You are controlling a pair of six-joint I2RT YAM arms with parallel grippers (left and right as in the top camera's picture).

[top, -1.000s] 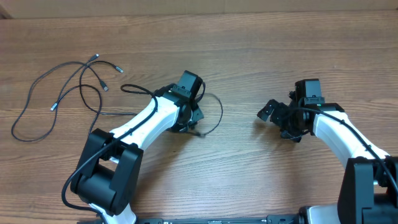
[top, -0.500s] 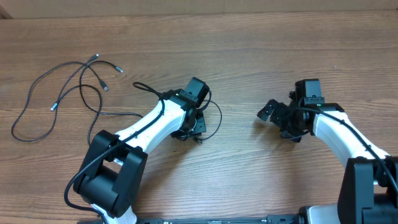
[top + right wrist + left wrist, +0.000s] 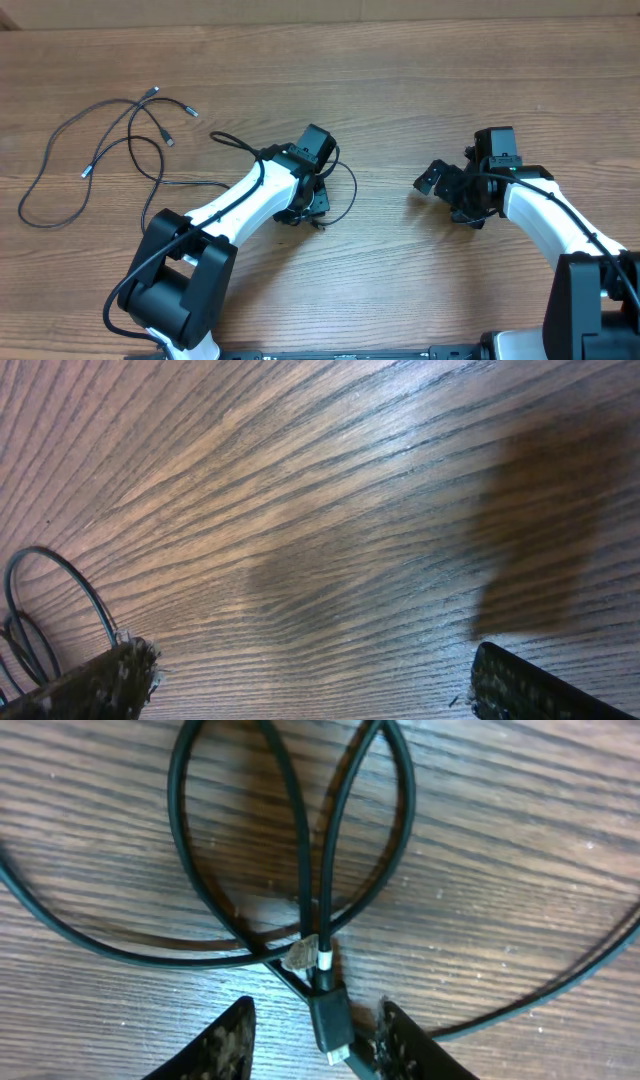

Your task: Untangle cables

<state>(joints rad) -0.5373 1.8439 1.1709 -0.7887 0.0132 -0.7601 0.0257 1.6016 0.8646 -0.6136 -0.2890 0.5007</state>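
Status: early-to-mid, not done.

- One cable [image 3: 172, 810] sits mid-frame overhead, under the left end effector [image 3: 318, 1042]. In the left wrist view its loops cross each other right at the plug [image 3: 330, 1018].
- Left end effector: fingers [image 3: 225, 1045] partly parted. The plug lies between them with a gap on each side, so it doesn't look clamped.
- The remaining cables [image 3: 110, 150] are upper left of the overhead frame: loose open loops on the table [image 3: 400, 80], strands crossing in a few spots, plug ends fanned out.
- A strand runs from that group toward the centre and goes under the left arm. Can't tell if it's the same cord.
- Right end effector [image 3: 447, 195]: spread wide, nothing in it, centre-right over bare wood.

Left to do, as I judge it: open up the centre loops and clear the upper-left crossings.
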